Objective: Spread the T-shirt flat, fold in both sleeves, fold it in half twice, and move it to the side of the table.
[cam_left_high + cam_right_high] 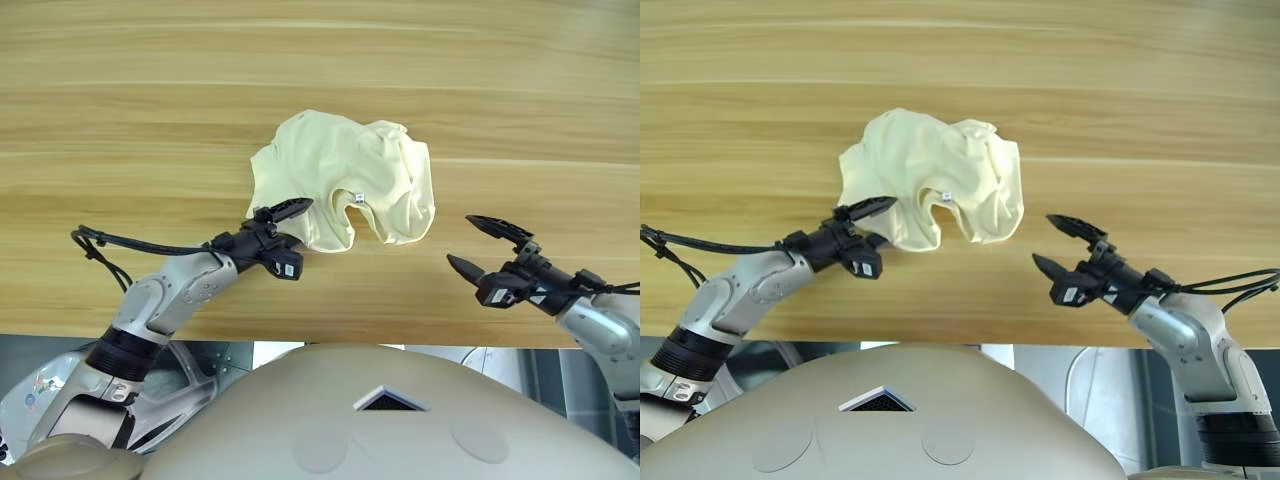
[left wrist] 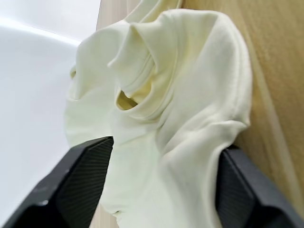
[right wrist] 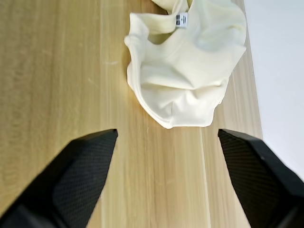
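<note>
Left gripper [image 2: 166,152] straddles the near-left edge of the crumpled T-shirt [image 1: 345,175] mid-table [image 1: 150,120], fingers apart; right gripper [image 1: 460,240] waits spread nearby. Pinching several bunched layers could drag the heap rather than spread it.

I see a plain pale-yellow T-shirt [image 1: 330,165] with a small white neck label [image 1: 357,197]. Under it, the table [image 1: 140,90] is light, streaked woodgrain.

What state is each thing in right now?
T-shirt: crumpled in a heap on the table, not spread.
Left hand: open, straddling the T-shirt's near edge.
Right hand: open, over bare table, clear of the T-shirt.
</note>
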`<action>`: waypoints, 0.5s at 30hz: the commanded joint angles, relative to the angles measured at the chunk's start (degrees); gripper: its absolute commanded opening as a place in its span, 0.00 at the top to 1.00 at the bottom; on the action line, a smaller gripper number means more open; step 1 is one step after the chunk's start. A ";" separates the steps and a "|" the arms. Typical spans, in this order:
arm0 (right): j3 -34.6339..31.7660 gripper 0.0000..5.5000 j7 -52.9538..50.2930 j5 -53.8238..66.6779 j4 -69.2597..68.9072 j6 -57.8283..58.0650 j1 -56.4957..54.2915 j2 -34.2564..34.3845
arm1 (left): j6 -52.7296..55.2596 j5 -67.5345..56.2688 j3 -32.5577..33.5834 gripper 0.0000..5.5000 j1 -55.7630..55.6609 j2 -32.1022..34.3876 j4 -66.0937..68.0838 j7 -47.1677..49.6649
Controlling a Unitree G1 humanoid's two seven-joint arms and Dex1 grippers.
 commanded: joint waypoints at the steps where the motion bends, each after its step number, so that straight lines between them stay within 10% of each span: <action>1: 2.10 0.29 -0.26 -2.78 3.67 -0.16 -3.05 -0.17 | 3.08 3.85 -1.64 0.54 3.80 2.71 4.44 -2.89; 15: 8.51 0.29 1.62 -3.65 4.75 -2.30 -3.52 -1.40 | 5.72 4.92 -1.36 0.93 6.01 3.62 1.09 -3.07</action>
